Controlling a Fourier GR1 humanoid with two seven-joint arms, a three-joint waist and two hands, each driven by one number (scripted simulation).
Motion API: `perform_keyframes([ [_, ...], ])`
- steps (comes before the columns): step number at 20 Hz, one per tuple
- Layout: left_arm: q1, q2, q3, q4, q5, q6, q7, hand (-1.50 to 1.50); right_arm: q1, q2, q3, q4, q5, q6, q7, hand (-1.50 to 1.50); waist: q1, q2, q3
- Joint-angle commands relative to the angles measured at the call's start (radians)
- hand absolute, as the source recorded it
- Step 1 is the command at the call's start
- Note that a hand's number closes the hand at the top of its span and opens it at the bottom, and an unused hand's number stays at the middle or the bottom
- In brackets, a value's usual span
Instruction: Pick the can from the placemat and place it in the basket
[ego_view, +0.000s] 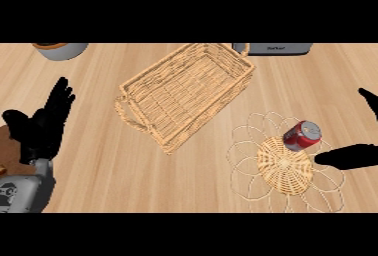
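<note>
A red can (300, 135) with a silver top stands upright on the woven round placemat (281, 165) at the right. My right hand (348, 156) comes in from the right edge, its thumb low beside the can and a fingertip showing higher at the edge, spread open around nothing. The rectangular wicker basket (186, 90) sits at the centre, up and left of the can, with nothing inside. My left hand (40, 125) rests open at the left edge, fingers up.
A grey bowl-like pot (60, 50) stands at the back left. A grey appliance (273, 49) stands behind the basket. A brown object (6, 150) peeks in at the left edge. Bare wooden counter lies between basket and placemat.
</note>
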Motion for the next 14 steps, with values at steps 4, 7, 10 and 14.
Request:
perform_keyframes([
  [4, 0.036, -0.048, -0.017, -0.081, -0.044, 0.027, 0.049, 0.0, 0.067, 0.153, 0.015, 0.069, 0.17, -0.08, -0.068, -1.5, 0.008, 0.0, 0.001],
  [7, -0.014, 0.0, 0.072, 0.036, 0.01, -0.084, -0.029, 0.0, 0.002, 0.186, -0.016, 0.113, 0.218, -0.044, -0.075, -1.5, 0.007, 0.002, 0.0],
  [10, 0.018, -0.069, 0.008, -0.005, -0.072, -0.013, 0.01, 0.0, 0.071, 0.258, 0.019, 0.077, 0.309, -0.08, -0.065, -1.5, 0.006, 0.001, 0.0],
  [14, 0.002, -0.06, 0.058, -0.015, -0.057, -0.066, 0.018, 0.0, 0.071, 0.274, -0.061, 0.067, 0.315, 0.008, -0.106, -1.5, 0.005, 0.001, 0.0],
])
